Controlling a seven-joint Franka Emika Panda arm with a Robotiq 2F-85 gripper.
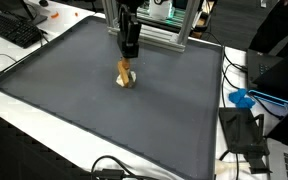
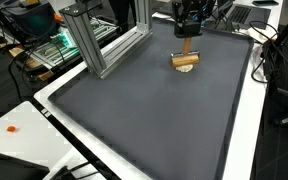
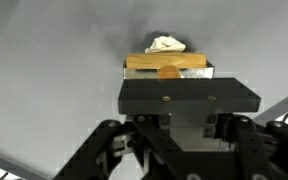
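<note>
Right now my fingers (image 2: 188, 37) are clamped on the top of a wooden piece (image 2: 186, 62). It hangs upright, its lower end on or just above the gray mat (image 2: 134, 110) on the bench (image 2: 24, 120), near the aluminium frame (image 2: 104, 45). In the wrist view a crumpled whitish bit (image 3: 166, 44) shows beyond the wood.

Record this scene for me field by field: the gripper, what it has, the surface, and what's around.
gripper: gripper, pointing down, partly closed
held: wooden piece, gripped by its upper end
lower end: pale and wider; whether it touches the mat cannot be told
surface: dark grey mat, raised rim
position: far part of the mat, near the aluminium frame
off the mat: keyboard, blue object, cables
</note>
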